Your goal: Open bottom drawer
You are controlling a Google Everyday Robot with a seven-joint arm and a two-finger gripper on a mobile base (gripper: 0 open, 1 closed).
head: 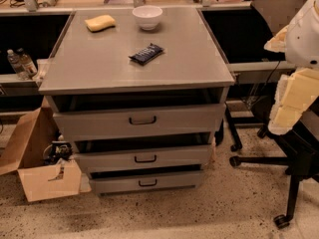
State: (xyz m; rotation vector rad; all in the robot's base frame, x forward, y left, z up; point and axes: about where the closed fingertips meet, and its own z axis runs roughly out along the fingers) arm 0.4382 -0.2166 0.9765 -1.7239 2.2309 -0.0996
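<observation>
The bottom drawer (169,180) is the lowest and smallest grey front of three in the grey metal cabinet, with a small black loop handle (148,183) at its centre. A dark gap shows above its front; its tray is hidden. The mid-sized drawer (174,157) and the tall top drawer (179,118) sit above it. My arm, white and cream, is at the right edge, and the gripper (291,103) hangs there well to the right of the cabinet and above the bottom drawer's height, apart from all handles.
On the cabinet top (99,68) lie a yellow sponge (99,22), a white bowl (147,17) and a dark snack bar (146,54). An open cardboard box (40,173) stands on the floor at left. A black office chair base (284,168) stands at right.
</observation>
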